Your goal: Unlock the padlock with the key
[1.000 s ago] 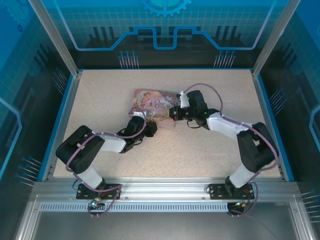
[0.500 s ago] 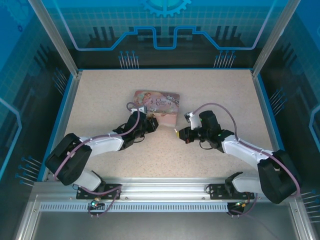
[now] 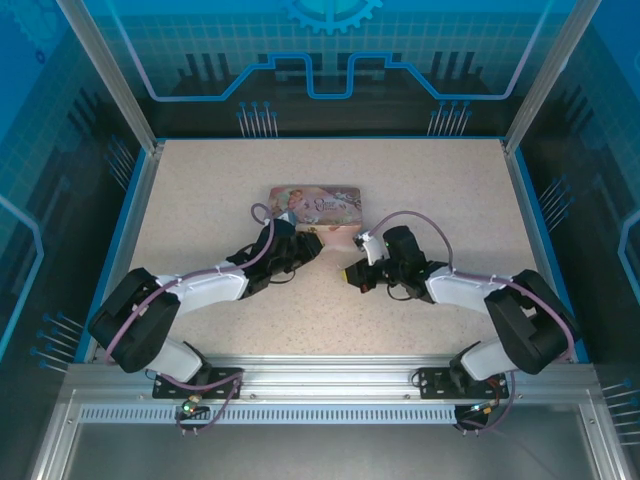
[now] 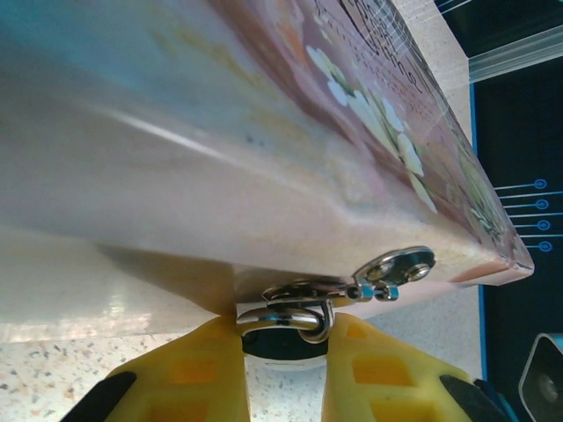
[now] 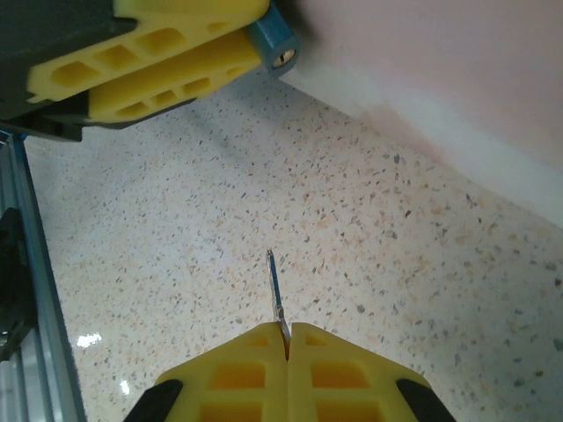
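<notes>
Misalignment is the main risk — the key, pinched between the closed right fingers, points toward the padlock but is well apart from it. The left fingers clamp the padlock at the pink tin. Such a thin blade could twist in the grip or glance off the small keyhole.

In the right wrist view, the padlock sits upper centre beside the tin, the key lower centre, well apart.
</notes>
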